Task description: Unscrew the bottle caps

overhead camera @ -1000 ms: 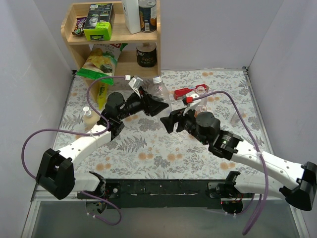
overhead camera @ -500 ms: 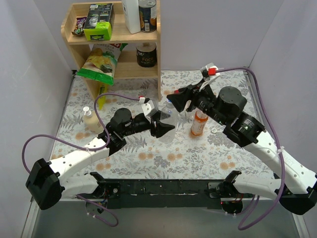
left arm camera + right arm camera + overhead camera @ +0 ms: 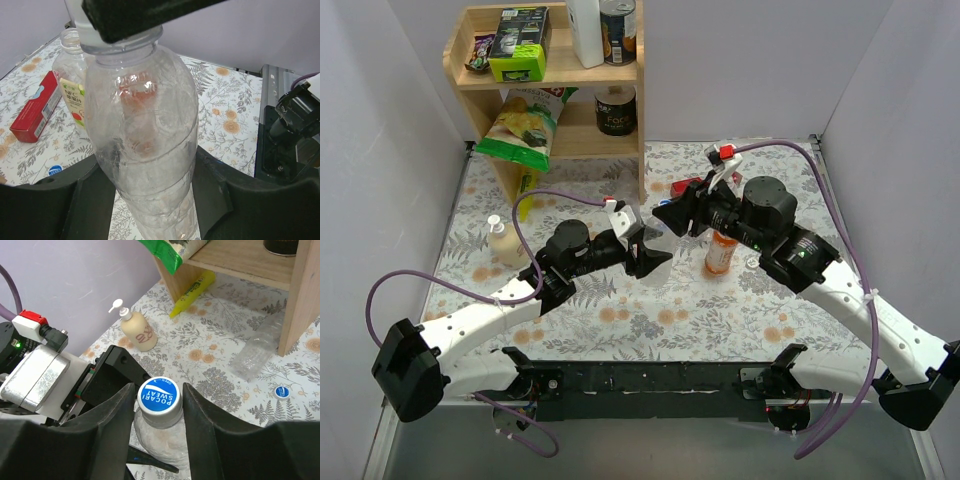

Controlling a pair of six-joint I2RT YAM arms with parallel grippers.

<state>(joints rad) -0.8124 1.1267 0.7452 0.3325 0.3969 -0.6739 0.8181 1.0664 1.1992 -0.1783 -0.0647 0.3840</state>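
Observation:
My left gripper [image 3: 150,167] [image 3: 648,250] is shut on the body of a clear, colourless bottle [image 3: 145,120], holding it upright above the table's middle. Its bottle cap [image 3: 159,396] is white-rimmed with a blue top. My right gripper [image 3: 159,390] [image 3: 672,213] comes in from the side and is closing on that cap, one finger on each side. An uncapped bottle with orange liquid [image 3: 722,250] [image 3: 71,80] stands just to the right. Another clear bottle [image 3: 257,351] lies by the shelf foot. A loose blue cap [image 3: 282,391] [image 3: 55,170] lies on the cloth.
A wooden shelf [image 3: 620,95] with tins and boxes stands at the back left, with a green snack bag [image 3: 515,125] hanging from it. A pump bottle [image 3: 503,240] [image 3: 137,332] stands at the left. A red box [image 3: 692,187] [image 3: 35,107] lies behind the orange bottle.
The left arm pulled the clear bottle back from the shelf toward the table's middle. The right gripper swung up and over it, and its jaws narrowed onto the cap.

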